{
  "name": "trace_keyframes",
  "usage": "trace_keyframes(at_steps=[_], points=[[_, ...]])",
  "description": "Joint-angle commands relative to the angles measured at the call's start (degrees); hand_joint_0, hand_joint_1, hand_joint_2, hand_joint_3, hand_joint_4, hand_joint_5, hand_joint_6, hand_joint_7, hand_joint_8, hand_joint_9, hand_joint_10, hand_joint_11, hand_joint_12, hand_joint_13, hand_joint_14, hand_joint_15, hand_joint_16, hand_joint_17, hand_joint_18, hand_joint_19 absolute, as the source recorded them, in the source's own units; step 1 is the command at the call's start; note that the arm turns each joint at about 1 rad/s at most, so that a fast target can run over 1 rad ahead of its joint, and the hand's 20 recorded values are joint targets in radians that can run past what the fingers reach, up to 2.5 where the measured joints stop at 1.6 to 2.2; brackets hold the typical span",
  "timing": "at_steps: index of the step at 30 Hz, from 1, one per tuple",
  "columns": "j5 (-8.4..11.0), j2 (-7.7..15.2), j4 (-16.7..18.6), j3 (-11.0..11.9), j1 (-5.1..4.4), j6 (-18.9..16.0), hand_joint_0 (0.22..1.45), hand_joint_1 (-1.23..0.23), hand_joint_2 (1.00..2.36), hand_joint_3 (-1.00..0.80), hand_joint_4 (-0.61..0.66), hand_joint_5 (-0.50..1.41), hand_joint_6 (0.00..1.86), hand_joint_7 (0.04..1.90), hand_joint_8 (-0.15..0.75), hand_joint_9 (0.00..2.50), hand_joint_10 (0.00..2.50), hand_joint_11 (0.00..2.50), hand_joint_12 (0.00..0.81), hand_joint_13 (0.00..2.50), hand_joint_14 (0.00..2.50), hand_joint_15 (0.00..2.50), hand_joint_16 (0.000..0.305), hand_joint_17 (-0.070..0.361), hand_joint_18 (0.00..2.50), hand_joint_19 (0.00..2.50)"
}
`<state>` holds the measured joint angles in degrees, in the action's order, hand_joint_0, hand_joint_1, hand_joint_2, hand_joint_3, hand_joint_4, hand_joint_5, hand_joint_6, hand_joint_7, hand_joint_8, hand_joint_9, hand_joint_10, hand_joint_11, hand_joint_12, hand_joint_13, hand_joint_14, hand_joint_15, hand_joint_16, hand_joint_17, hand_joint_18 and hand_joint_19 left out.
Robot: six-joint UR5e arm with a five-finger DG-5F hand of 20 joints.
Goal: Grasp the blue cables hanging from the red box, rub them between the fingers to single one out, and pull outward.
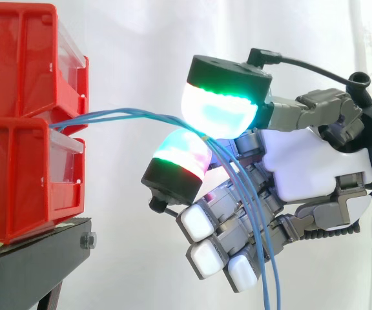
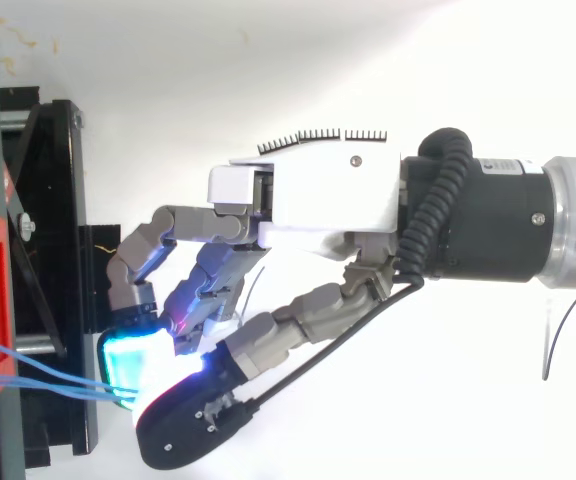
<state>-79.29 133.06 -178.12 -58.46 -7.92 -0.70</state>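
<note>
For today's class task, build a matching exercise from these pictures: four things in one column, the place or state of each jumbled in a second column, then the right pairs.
Column one
1. blue cables
2. red bins
3. black stand
4. hand

Column two
A. stacked one on the other
B. pinching the cables between glowing pads
C. underneath, carrying the bins
D. run out from the bins, then hang down

Pairs: 1-D, 2-A, 3-C, 4-B
</note>
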Motion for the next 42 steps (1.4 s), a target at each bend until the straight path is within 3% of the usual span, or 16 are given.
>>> trace_keyframes(at_steps=[1,8,20,25,28,29,32,36,42], points=[[0.01,0.0,-0.2,0.0,0.01,0.0,0.71,-0.90,1.01,-0.40,0.10,-0.18,0.94,0.97,0.313,0.83,0.01,0.47,0.403,0.82,0.02,0.46,0.049,0.109,0.78,0.46],[0.01,0.0,-0.8,0.0,0.01,0.0,0.65,-0.86,1.00,-0.45,0.14,-0.18,0.94,0.89,0.314,0.84,0.01,0.47,0.401,0.81,0.02,0.47,0.048,0.109,0.78,0.49],[0.27,0.0,-1.4,0.0,-0.26,-0.1,0.51,-0.66,1.00,-0.50,0.17,-0.16,0.91,0.97,0.352,0.90,0.01,0.45,0.432,0.84,0.02,0.48,0.055,0.124,0.79,0.52],[0.27,0.0,-2.2,0.0,-0.35,-2.7,0.45,-0.71,1.00,-0.50,0.19,-0.16,0.91,0.97,0.374,0.91,0.01,0.45,0.456,0.85,0.02,0.48,0.059,0.134,0.83,0.51],[0.27,0.0,-2.6,0.0,-0.43,-3.4,0.44,-0.83,1.00,-0.50,0.19,-0.16,0.92,0.96,0.368,0.89,0.01,0.47,0.457,0.85,0.02,0.48,0.060,0.135,0.85,0.49],[0.19,0.0,-2.8,0.0,-0.43,-3.8,0.45,-0.93,1.00,-0.50,0.19,-0.16,0.92,0.96,0.362,0.88,0.01,0.48,0.448,0.84,0.02,0.48,0.058,0.130,0.84,0.48],[0.19,0.0,-2.9,-0.1,-0.43,-3.9,0.51,-0.99,1.00,-0.50,0.17,-0.17,0.93,0.96,0.339,0.85,0.01,0.48,0.428,0.82,0.02,0.48,0.053,0.119,0.80,0.48],[0.01,0.0,-2.9,0.0,-0.52,-3.9,0.65,-0.91,1.00,-0.50,0.14,-0.16,0.93,0.98,0.317,0.84,0.01,0.48,0.403,0.80,0.02,0.48,0.048,0.108,0.77,0.49],[0.01,0.0,-2.9,0.0,-0.43,-3.9,0.61,-0.77,1.01,-0.39,0.08,-0.14,0.90,1.06,0.306,0.89,0.01,0.42,0.394,0.82,0.02,0.48,0.048,0.107,0.77,0.53]])
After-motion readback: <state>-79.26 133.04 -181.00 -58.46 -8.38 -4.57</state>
